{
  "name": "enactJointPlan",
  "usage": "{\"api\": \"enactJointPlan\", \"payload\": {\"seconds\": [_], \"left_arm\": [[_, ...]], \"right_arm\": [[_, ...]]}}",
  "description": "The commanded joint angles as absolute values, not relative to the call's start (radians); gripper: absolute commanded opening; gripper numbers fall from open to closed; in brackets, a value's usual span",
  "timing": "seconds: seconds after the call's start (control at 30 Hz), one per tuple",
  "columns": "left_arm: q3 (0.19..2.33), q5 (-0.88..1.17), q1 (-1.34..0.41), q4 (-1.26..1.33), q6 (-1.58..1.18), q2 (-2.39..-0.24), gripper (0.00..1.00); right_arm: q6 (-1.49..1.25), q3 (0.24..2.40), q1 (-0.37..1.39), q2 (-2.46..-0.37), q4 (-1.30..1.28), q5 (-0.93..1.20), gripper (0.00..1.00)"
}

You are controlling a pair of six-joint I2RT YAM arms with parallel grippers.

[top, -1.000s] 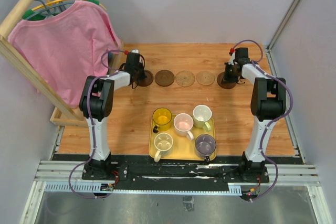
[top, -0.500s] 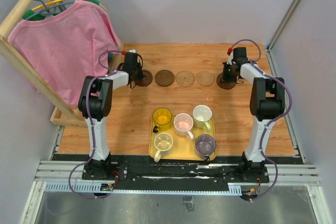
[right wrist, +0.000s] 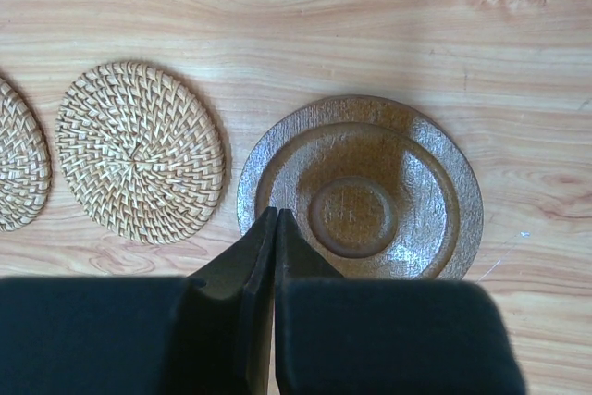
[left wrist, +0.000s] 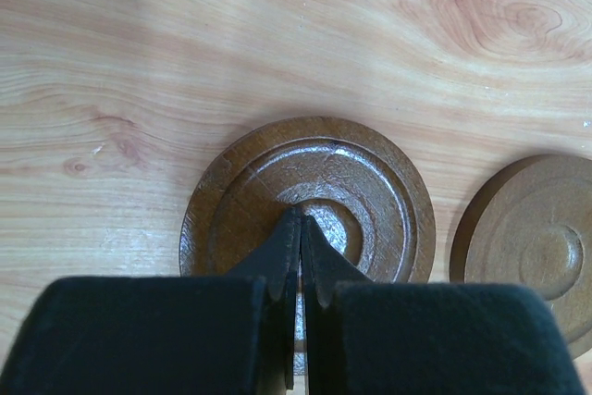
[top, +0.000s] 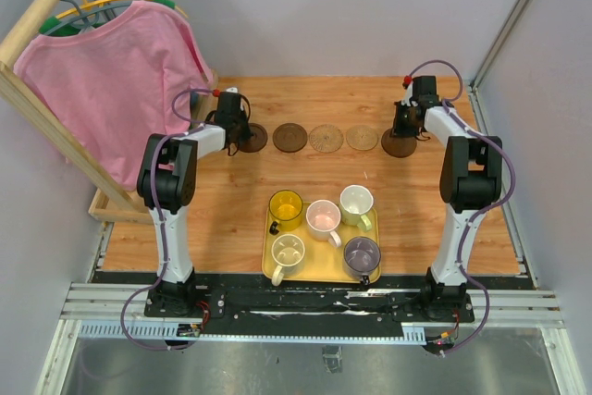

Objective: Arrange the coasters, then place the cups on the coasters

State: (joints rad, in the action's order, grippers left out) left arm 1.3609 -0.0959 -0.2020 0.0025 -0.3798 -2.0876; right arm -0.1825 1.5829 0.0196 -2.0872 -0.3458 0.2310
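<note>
- Tabletop (top: 231, 219) of light wood carries everything. The coasters (top: 326, 139) lie in one row along its far side, and the cups sit nearer the arm bases.
- Tray (top: 324, 258), yellow and rectangular, holds all five cups: yellow mug (top: 286, 207), pinkish mug (top: 323, 216) and pale green mug (top: 356, 203) behind, cream mug (top: 288, 252) and purple-grey mug (top: 362, 253) in front. None stands on a coaster yet.
- Cups look rigid, glossy and probably breakable, yet light enough for one gripper. A pinch across the rim wall or on the handle seems the safest hold, since smooth sides may slip.
- Coasters look thin, stiff and light. The dark wooden ones have a shiny, ringed face that could slide under a push. The woven coasters look rougher and should grip better. Lying flat, they offer only an edge to pinch, so nudging from above or the side seems easier.
- Left gripper (left wrist: 300, 233) has its jaws pressed together and holds nothing. Its tips sit over the raised centre of the left-end dark coaster (left wrist: 324, 168), beside a second dark coaster (left wrist: 536, 247). Contact cannot be told.
- Right gripper (right wrist: 275, 224) is likewise closed and empty. Its tips sit over the near left part of the right-end dark coaster (right wrist: 398, 164), and whether they touch cannot be told.
</note>
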Motion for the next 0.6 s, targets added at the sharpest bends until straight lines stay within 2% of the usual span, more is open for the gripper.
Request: {"api": "enactJointPlan", "payload": {"seconds": [0.0, 0.3, 0.43, 0.57], "left_arm": [[1.350, -0.106, -0.188, -0.064, -0.359, -2.067, 0.02], [1.304, 0.109, -0.189, 0.053, -0.320, -1.979, 0.02], [1.293, 0.224, -0.189, 0.112, -0.317, -1.910, 0.03], [1.281, 0.268, -0.188, 0.131, -0.319, -1.847, 0.06]], "right_arm": [[-0.174, 1.574, 0.022, -2.053, -0.366, 0.212, 0.01], [-0.164, 1.484, 0.022, -1.882, -0.331, 0.201, 0.02], [-0.163, 1.465, 0.023, -1.800, -0.322, 0.205, 0.15], [-0.163, 1.430, 0.025, -1.713, -0.328, 0.208, 0.40]]}}
